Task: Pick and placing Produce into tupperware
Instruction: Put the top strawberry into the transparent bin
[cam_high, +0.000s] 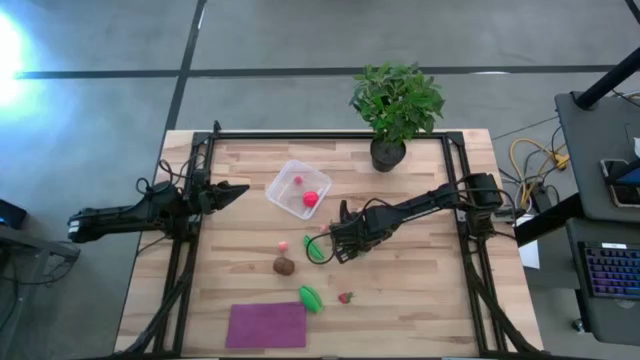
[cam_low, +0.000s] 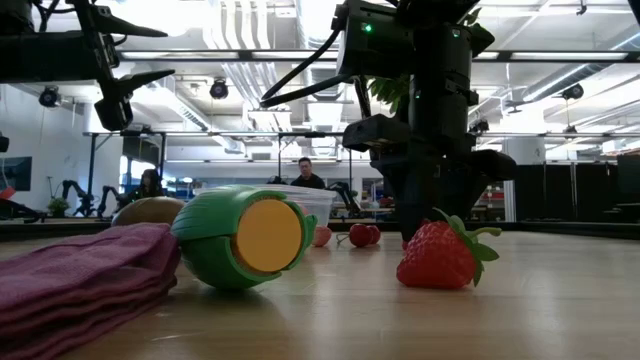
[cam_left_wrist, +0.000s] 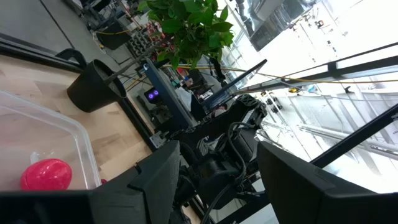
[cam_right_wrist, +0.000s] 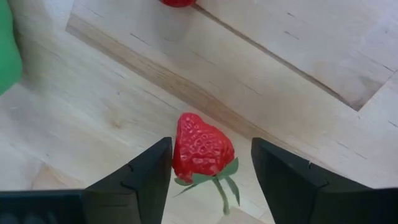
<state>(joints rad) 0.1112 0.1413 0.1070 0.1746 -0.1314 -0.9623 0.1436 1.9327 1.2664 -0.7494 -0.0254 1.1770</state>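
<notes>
We are in a robotics lab inside a large industrial hall. Beyond the wooden counter we see high ceilings with exposed ducts and hanging lights, other robot arms on far benches, and two people seated at work. A desk with a lit keyboard stands on the polished concrete floor beside us.

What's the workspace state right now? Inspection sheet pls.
Surface: wooden table, no spills seen.
Job's things: tupperware holds red ball and pink bit; green pieces, brown oval and strawberry lie outside.
Clutter: purple cloth, potted plant.
Grippers: left gripper open at left edge; right gripper open mid-table beside a green piece.
Cables: yellow cables right of table.
Surroundings: keyboard; person behind.
</notes>
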